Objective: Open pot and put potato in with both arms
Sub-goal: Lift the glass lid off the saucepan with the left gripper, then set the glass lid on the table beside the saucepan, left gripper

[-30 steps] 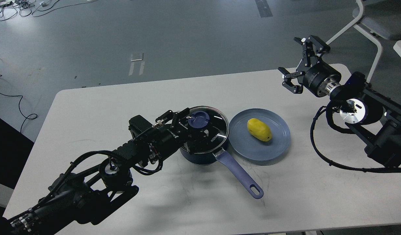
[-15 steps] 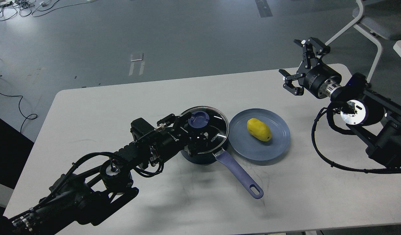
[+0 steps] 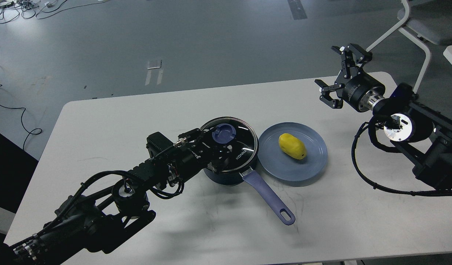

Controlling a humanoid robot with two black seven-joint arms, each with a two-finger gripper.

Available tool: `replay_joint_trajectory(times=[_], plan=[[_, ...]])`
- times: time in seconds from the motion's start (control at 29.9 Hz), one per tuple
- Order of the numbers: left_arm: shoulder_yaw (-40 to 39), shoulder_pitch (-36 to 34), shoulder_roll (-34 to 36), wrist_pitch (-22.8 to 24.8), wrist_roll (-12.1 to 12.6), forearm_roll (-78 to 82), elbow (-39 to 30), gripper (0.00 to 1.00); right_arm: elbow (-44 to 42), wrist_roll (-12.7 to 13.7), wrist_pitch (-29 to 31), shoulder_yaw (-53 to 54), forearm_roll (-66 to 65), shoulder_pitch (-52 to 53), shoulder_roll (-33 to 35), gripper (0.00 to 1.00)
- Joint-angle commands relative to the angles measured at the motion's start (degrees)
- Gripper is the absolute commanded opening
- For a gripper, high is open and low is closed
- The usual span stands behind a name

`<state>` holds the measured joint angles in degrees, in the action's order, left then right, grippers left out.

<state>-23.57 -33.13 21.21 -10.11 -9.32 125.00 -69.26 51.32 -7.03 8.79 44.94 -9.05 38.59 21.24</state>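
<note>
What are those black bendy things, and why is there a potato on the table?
They are a robot's two arms, seen from a camera in its head looking down. Each ends in a two-fingered pincer. On the white table sit a dark pot with a glass lid and a blue plate holding a yellow potato. The left pincer is at the lid's blue knob; I can't tell if it grips. The right pincer hangs open and empty, away from the plate.

left claw (image 3: 219, 145) grips pot lid knob (image 3: 224, 133); right claw (image 3: 339, 75) open.
</note>
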Motion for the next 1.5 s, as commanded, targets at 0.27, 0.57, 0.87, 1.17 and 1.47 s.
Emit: replay_joint_trajectory(times=[0.27, 0.57, 0.87, 1.17, 1.47], plan=[[-0.07, -0.27, 1.03, 0.01, -0.44, 0.0, -2.2, 0.39, 0.01, 0.0, 0.0, -0.03, 0.0, 0.0, -0.05, 1.0], [-0.07, -3.51, 2.78, 0.27, -0.61, 0.0, -4.74, 0.39, 0.01, 0.0, 0.0, -0.03, 0.0, 0.0, 0.03, 1.0], [0.01, -7.12, 14.54, 2.55, -0.7, 0.0, -5.01, 0.39, 0.09, 0.0, 0.0, -0.03, 0.0, 0.08, -0.05, 1.0], [1.15, -6.42, 24.92, 2.29, -2.99, 0.0, -5.01, 0.37, 0.09, 0.0, 0.0, -0.03, 0.0, 0.08, -0.05, 1.0], [4.23, 0.25, 26.08, -1.57, -2.99, 0.0, -3.87, 0.37, -0.08, 0.0, 0.0, -0.99, -0.09, 0.17, -0.05, 1.0]])
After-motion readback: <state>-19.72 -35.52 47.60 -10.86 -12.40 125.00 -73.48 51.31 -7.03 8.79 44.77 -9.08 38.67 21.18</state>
